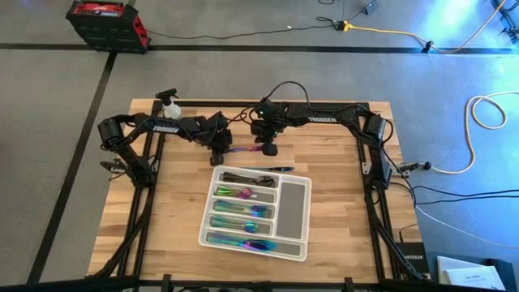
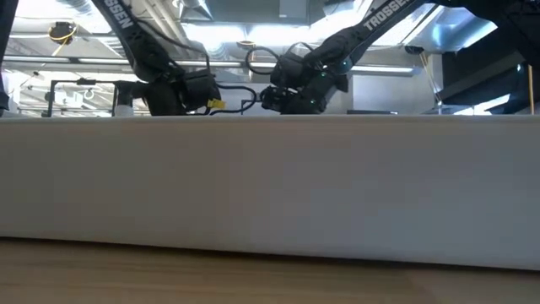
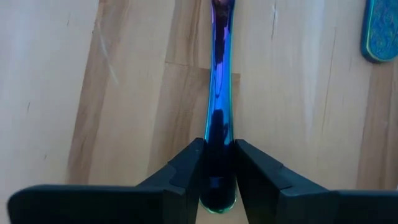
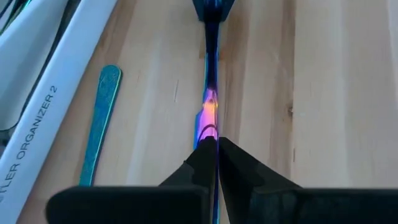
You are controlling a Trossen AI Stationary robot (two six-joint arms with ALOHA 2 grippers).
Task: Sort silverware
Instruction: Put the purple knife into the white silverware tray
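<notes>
High view: one slim rainbow utensil (image 1: 246, 149) on the wooden bench (image 1: 340, 219), far of the white tray (image 1: 293, 203). Left pincer (image 3: 218, 177) pinches one end, right pincer (image 4: 216, 163) the other. Judgement: glossy, slippery metal; one pincer should release before lifting. Teal piece (image 4: 99, 121) lies loose beside tray.

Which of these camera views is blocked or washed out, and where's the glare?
Low view: the white tray wall fills most of the picture, with bright ceiling lights behind the arms. Right wrist view: a warm highlight glints on the utensil in the right gripper. High view: bright glare on the floor at the top right.
</notes>
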